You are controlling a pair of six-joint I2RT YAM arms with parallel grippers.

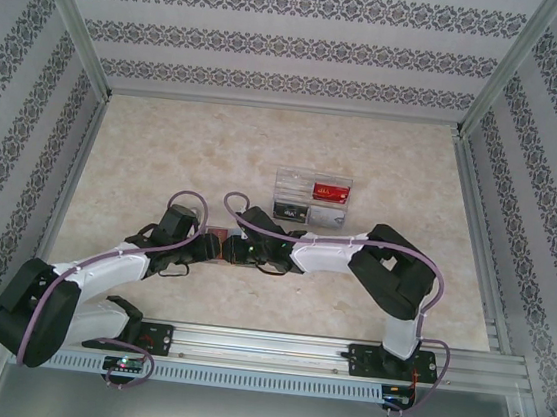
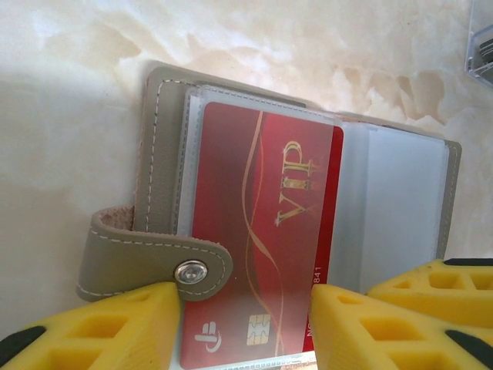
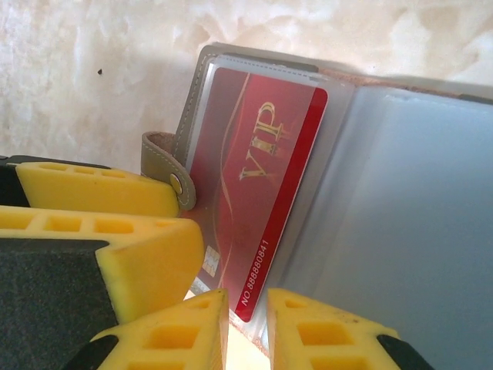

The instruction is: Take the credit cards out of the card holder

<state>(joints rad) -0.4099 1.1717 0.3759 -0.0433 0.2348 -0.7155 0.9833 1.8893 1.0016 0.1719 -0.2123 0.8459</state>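
Thin, light and stiff, the red card (image 2: pixel 262 231), and likely smooth and slippery. Tucked in a clear plastic sleeve (image 2: pixel 400 208) of the open card holder (image 2: pixel 158 154), so probably a bit sticky to slide out. Soft, floppy holder, likely to come along unless pinned down. Best to pinch the bare red edge not covered by the sleeve, then pull straight out along the pocket.

As for the left gripper (image 2: pixel 245 299): about half open, holding nothing. Bottom edge of the card right between its two fingers. Snap tab (image 2: pixel 146 258) just ahead of the left finger, sleeve just ahead of the right one. Cannot tell if pressing down on the holder.

As for the right gripper (image 3: pixel 246 307): nearly closed, with just a thin gap. Bottom corner of the card sitting in that gap, the rest of the card stretching away ahead of the fingers. Cannot tell if truly pinched or only touched. Most of the holder ahead and to the right of this hand, with the other hand's yellow fingers (image 3: pixel 92 200) close on its left.
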